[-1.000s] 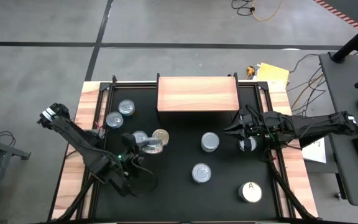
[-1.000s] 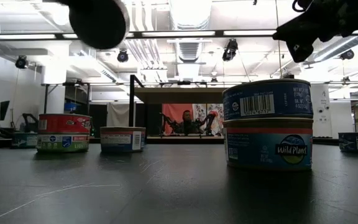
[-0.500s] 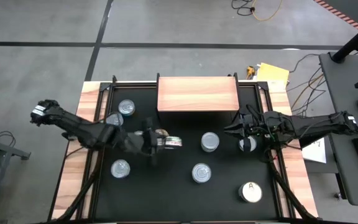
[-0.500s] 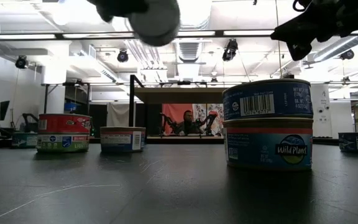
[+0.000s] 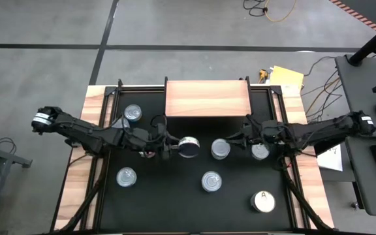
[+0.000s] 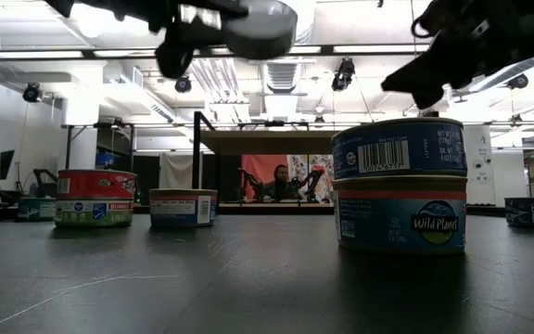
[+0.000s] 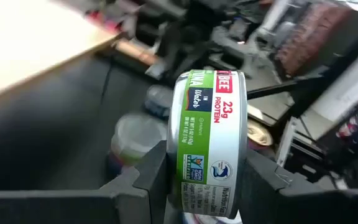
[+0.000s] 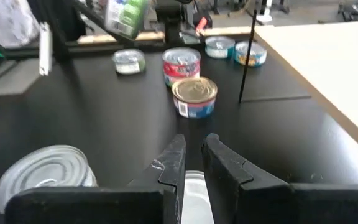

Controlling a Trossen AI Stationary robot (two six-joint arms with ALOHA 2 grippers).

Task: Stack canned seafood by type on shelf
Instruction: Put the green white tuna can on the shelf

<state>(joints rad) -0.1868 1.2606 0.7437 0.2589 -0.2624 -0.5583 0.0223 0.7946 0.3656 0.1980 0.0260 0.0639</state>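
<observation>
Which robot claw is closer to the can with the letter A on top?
The right gripper. It hovers above the table up and left of the A can. The left gripper, holding a tuna can, is farther left.

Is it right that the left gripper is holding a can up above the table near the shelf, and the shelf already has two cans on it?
Not quite. The left gripper does hold a can aloft near the shelf, but the high view shows the shelf's top bare, with no cans on it.
</observation>
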